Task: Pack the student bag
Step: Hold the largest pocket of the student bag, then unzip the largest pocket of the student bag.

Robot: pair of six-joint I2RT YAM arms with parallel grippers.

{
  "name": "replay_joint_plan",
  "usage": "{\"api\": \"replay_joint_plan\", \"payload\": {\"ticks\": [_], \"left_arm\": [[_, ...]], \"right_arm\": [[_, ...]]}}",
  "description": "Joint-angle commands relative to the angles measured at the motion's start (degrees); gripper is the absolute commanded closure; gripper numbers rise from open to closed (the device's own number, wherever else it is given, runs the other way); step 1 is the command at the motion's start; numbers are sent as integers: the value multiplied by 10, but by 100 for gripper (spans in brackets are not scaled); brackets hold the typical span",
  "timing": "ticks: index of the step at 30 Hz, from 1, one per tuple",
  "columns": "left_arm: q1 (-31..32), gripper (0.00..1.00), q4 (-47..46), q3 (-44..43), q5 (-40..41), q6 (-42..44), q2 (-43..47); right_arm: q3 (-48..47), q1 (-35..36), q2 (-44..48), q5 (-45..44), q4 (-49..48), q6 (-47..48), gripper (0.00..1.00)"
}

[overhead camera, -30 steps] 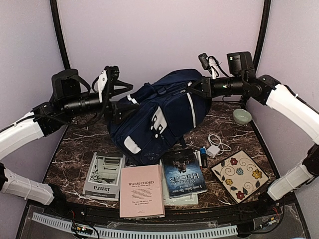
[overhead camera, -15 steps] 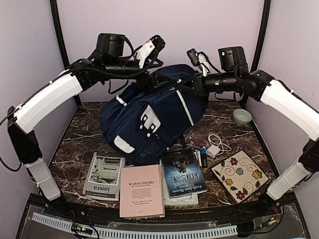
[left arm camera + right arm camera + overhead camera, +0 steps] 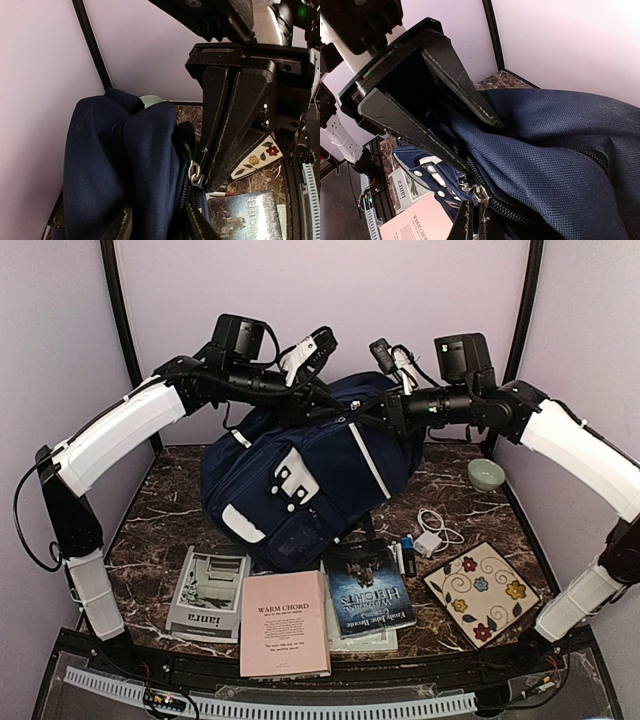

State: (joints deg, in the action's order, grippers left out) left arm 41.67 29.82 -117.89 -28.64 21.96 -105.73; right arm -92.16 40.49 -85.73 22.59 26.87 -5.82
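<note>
The student bag (image 3: pixel 310 480), navy with white stripes and a pale buckle patch, stands tilted in the middle of the table. My left gripper (image 3: pixel 325 403) reaches over its top. In the left wrist view the left gripper (image 3: pixel 158 222) has a fold of the bag's fabric (image 3: pixel 150 165) pinched between its fingers. My right gripper (image 3: pixel 373 418) meets it from the right, shut on the metal zipper pull (image 3: pixel 480 192) at the bag's top. The right gripper (image 3: pixel 476 215) shows its fingers pressed together. The zipper pull (image 3: pixel 195 172) also shows in the left wrist view.
In front of the bag lie a grey book (image 3: pixel 208 592), a pink book (image 3: pixel 285 622) and a dark book (image 3: pixel 368 587). To the right are a floral tile (image 3: pixel 482 590), a white charger with cable (image 3: pixel 432 535), a marker (image 3: pixel 407 555) and a green bowl (image 3: pixel 486 475).
The left arm swung from the bag's left side up over its top, and its jaws narrowed onto the fabric. The right gripper drifted slightly left, and the bag tilted left with it.
</note>
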Motion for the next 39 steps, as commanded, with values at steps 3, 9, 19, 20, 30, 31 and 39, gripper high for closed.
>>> {"api": "replay_joint_plan", "payload": {"ticks": [3, 9, 19, 20, 30, 31, 39], "left_arm": [[-6, 87, -7, 11, -58, -19, 46], [-6, 100, -33, 48, -74, -28, 77], [-8, 100, -195, 232, 97, 26, 213], [-8, 100, -206, 244, 100, 32, 226], [-10, 100, -290, 326, 135, 36, 301], [-10, 100, -291, 329, 134, 36, 302], [-11, 100, -306, 349, 116, 16, 303]], "right_arm": [[-8, 12, -2, 19, 7, 13, 100], [-4, 5, 4, 12, 8, -4, 100], [68, -109, 84, 27, 15, -45, 100], [80, -121, 91, 27, 18, -43, 100], [195, -228, 115, 71, 23, -13, 100], [203, -229, 112, 79, 22, -7, 100], [168, -172, 160, 78, -5, 17, 100]]}}
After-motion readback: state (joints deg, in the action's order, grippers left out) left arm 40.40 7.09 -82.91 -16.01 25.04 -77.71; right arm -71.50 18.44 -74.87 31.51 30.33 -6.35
